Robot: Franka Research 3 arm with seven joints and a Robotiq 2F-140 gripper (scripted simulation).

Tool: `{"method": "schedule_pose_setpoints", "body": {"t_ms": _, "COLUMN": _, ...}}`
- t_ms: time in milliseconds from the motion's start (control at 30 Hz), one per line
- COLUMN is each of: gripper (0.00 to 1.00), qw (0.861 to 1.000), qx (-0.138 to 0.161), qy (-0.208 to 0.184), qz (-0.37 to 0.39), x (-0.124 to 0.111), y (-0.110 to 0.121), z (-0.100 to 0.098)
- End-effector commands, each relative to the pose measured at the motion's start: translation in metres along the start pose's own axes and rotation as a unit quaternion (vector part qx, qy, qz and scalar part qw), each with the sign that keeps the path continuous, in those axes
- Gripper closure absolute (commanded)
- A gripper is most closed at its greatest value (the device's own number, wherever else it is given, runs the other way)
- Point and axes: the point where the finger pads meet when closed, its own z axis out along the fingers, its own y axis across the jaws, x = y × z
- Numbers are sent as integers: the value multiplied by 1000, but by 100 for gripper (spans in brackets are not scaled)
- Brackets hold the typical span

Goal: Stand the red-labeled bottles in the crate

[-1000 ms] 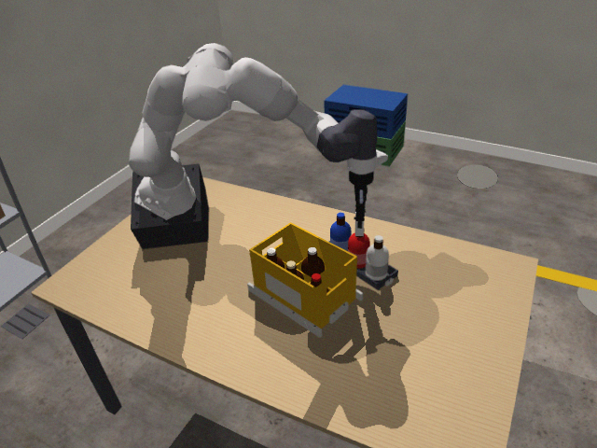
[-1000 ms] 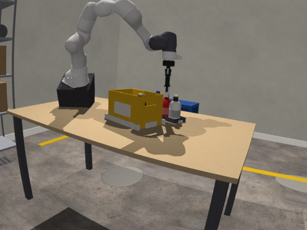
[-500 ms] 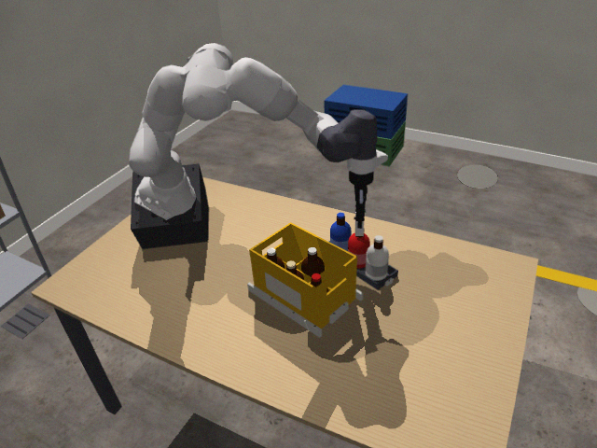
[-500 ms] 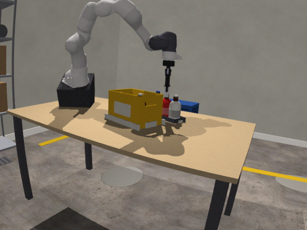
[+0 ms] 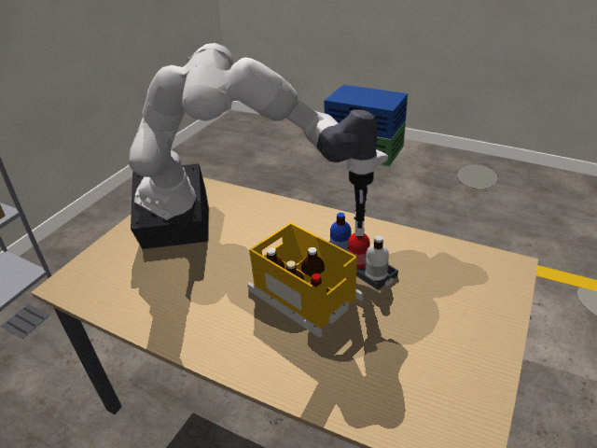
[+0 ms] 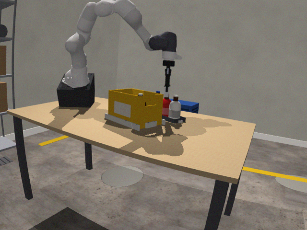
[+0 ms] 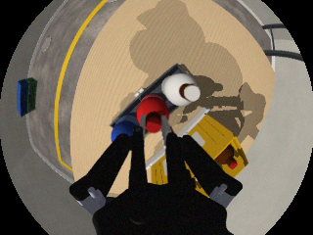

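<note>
Gripper (image 5: 359,229) is clamping the neck of the red bottle (image 5: 359,246), which is standing on the tray (image 5: 385,280) beside the crate (image 5: 294,284). Lifting crooked could be knocking the neighbouring white bottle (image 5: 377,260) over.

- Your top view looks down from high, facing the table (image 5: 434,337).
- Your exterior view stands low, at the side.
- Your wrist view looks straight down, close; all share the crate (image 5: 308,294).
</note>
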Motion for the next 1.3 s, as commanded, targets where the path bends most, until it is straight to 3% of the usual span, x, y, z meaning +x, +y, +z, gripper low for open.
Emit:
{"method": "schedule_pose_setpoints", "body": {"t_ms": 0, "gripper": 100, "qw": 1000, "qx": -1, "qy": 1, "qz": 1, "x": 0, "y": 1, "z": 1}}
{"method": "schedule_pose_setpoints", "body": {"t_ms": 1267, "gripper": 100, "qw": 1000, "qx": -1, "qy": 1, "qz": 1, "x": 0, "y": 0, "z": -4}}
